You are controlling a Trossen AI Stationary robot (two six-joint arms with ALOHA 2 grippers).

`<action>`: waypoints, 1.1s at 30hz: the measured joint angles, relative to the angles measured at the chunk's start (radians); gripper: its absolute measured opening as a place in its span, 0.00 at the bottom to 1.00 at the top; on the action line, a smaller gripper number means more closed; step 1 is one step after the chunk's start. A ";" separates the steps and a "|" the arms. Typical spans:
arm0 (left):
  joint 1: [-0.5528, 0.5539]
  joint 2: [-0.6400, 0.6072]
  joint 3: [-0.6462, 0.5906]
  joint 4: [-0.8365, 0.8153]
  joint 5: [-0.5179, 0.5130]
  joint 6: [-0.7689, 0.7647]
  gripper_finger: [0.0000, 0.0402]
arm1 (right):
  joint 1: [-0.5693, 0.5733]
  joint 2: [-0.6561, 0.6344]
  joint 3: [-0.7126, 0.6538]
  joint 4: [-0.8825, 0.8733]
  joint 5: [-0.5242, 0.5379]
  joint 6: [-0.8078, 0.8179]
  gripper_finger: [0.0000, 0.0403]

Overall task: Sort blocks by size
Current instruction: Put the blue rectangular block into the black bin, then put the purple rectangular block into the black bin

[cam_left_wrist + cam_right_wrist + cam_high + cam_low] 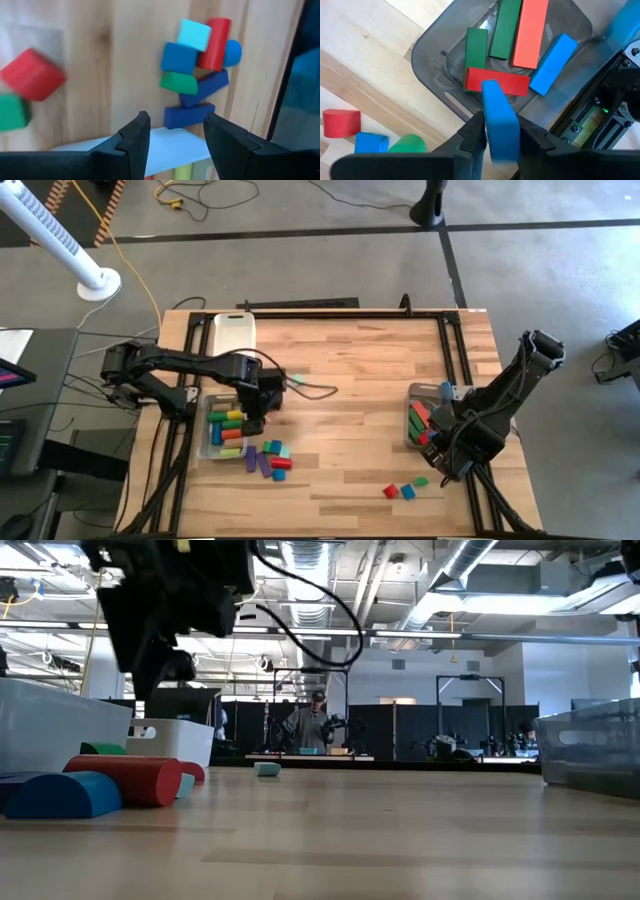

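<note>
My right gripper (501, 137) hangs over the clear right bin (414, 420) with a blue block (499, 117) between its fingers. Green, red and blue bars (512, 35) lie in that bin. My left gripper (175, 132) stands open and empty above the near rim of the left bin (212, 442), which holds coloured bars. A heap of blue, red, green and teal blocks (200, 60) rests on the table beside that bin. Three more blocks, red, blue and green (404, 489), lie near the table's front, by the right bin. My right gripper pinches the blue block between its two fingers, which point down from above. The fingers sit on the block's two long sides (490, 132) at the end nearer the camera. The block stands on end, clear of the bars in the bin below.
A white tray (232, 332) lies at the back left of the table. A small teal piece (296, 380) lies behind the left gripper, and the left arm's cable loops in the air. Black rails (455, 350) run along the table's sides. The middle of the wooden top is bare.
</note>
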 joint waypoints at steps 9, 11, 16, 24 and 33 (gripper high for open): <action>-0.122 0.000 0.000 0.023 0.001 0.124 0.44 | 0.000 0.000 0.000 -0.007 0.001 0.025 0.38; -0.152 0.000 0.000 0.025 -0.001 0.157 0.44 | 0.000 0.000 0.000 -0.007 0.001 0.025 0.40; -0.239 0.000 0.000 0.034 -0.006 0.218 0.44 | 0.000 0.000 0.000 -0.007 0.002 0.025 0.46; -0.416 0.000 0.001 0.111 -0.180 0.350 0.44 | 0.000 0.000 0.000 -0.012 0.030 0.014 0.48; -0.461 0.007 -0.015 0.250 -0.284 0.410 0.44 | 0.000 0.000 0.000 -0.013 0.048 0.004 0.48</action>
